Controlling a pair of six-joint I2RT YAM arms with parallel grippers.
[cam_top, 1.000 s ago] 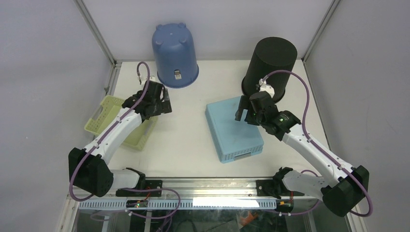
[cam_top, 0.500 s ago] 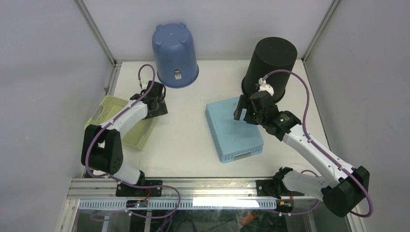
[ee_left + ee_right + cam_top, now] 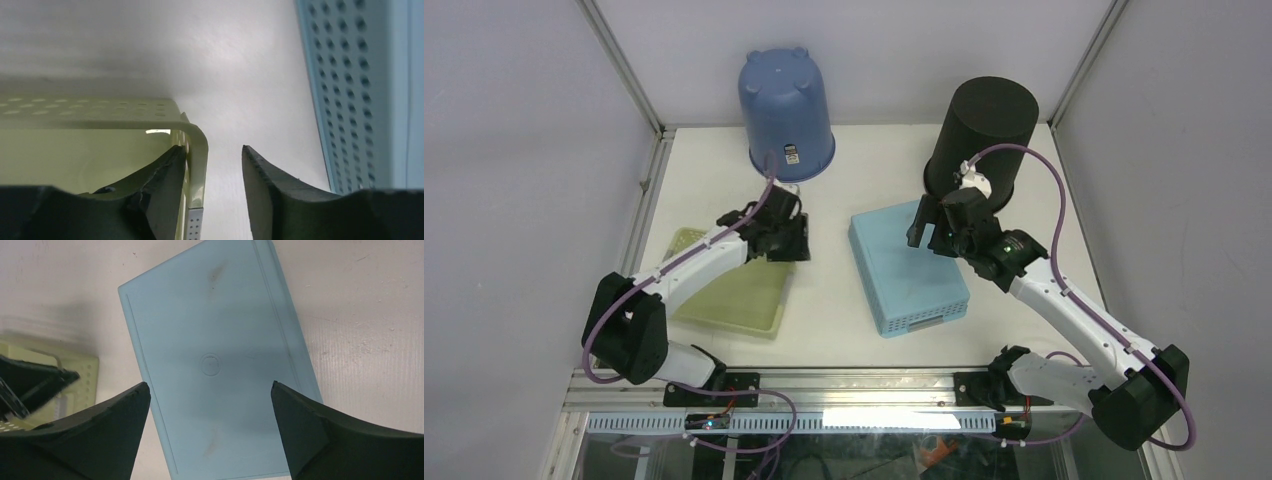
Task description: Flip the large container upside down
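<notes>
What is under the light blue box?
Nobody can tell. The light blue box lies flat on the table, and its closed top side hides everything beneath. Only table shows around it.

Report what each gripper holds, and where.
Nothing clamped. Jaws of the left gripper straddle a corner wall of the green basket, the outer one clear. The right gripper hangs open, empty.

Bright even light, soft shadows

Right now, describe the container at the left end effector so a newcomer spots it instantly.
On the white table's left half, in front of the blue bucket, lies a low rectangular basket. It is the only yellow-green item; the box beside it is light blue, the bucket and black bin tall and round.
</notes>
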